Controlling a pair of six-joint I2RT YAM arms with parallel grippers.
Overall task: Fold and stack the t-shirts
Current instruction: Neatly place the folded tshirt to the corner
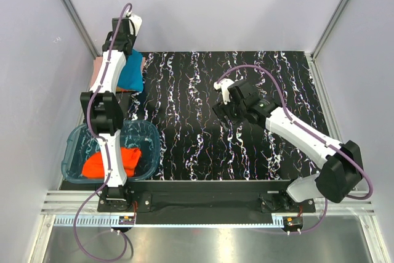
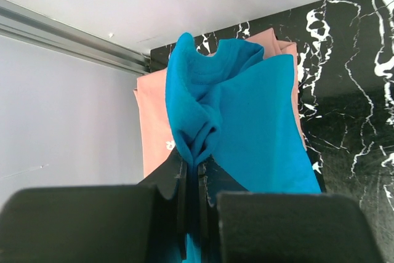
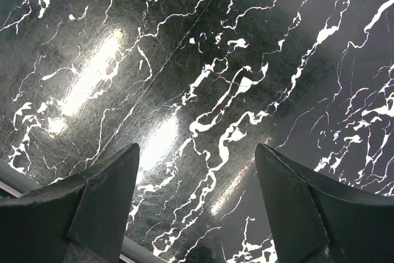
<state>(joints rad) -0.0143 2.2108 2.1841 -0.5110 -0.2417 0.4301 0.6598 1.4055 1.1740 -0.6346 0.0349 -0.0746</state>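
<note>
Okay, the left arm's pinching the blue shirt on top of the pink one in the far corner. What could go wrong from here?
1. The left fingers are shut on a bunched-up edge of the blue shirt, so pulling may undo its fold.
2. It rests on the pink shirt; dragging it could skew that one too.
3. The right fingers hang open over the table, well away from the stack, so nothing steadies it.

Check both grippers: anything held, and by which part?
Left gripper is shut on the teal-blue t-shirt, pinching a bunched fold of its cloth. Right gripper is open, holding nothing.
</note>
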